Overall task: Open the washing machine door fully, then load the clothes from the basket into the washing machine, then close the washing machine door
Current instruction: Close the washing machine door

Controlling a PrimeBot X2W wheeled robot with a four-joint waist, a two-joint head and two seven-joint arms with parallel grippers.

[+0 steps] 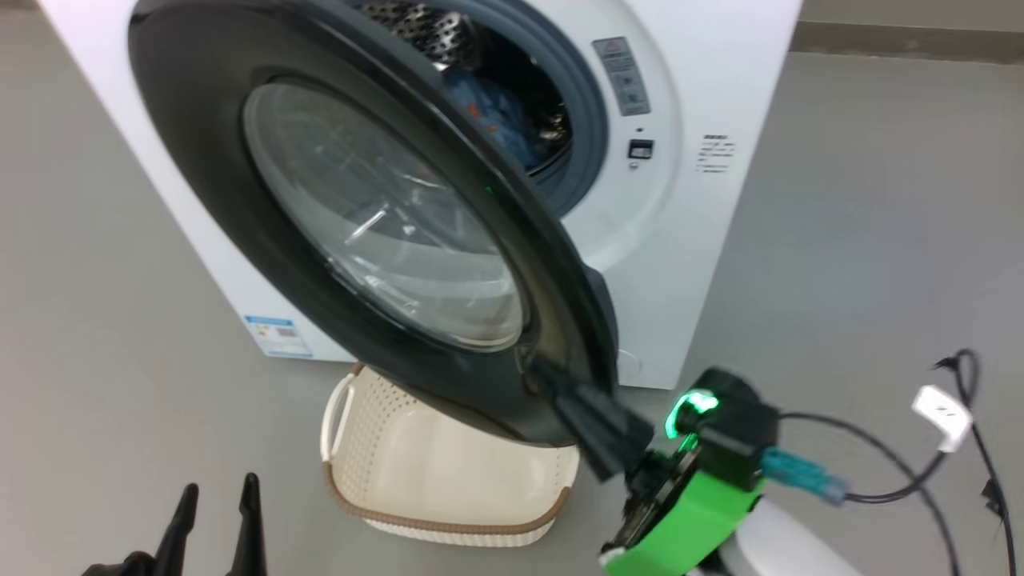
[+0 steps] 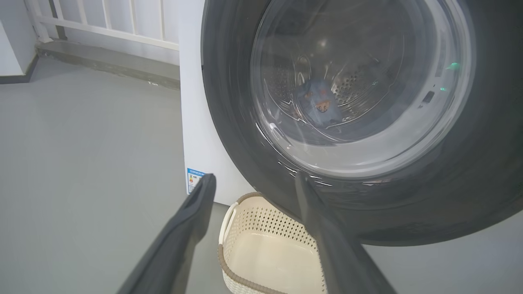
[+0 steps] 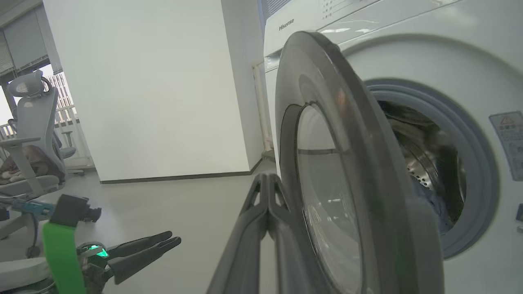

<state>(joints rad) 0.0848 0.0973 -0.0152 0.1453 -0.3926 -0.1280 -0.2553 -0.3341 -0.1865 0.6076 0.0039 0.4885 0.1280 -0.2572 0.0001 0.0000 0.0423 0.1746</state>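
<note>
The door (image 1: 376, 216) stood partly open, swung out from the washer (image 1: 720, 96) with its glossy black rim hanging over the basket (image 1: 384, 448), which sat on the floor (image 1: 96, 320) just in front of the machine. The clothes (image 1: 496, 112) lay inside the drum, blue fabric with an orange figure showing through the door glass in the left wrist view. The right hand (image 1: 544, 372) had its fingers pressed together with nothing between them, tips at the lower edge of the door's outer face. The left hand (image 1: 222, 484) hung low and well apart from the door, fingers spread wide and holding nothing.
</note>
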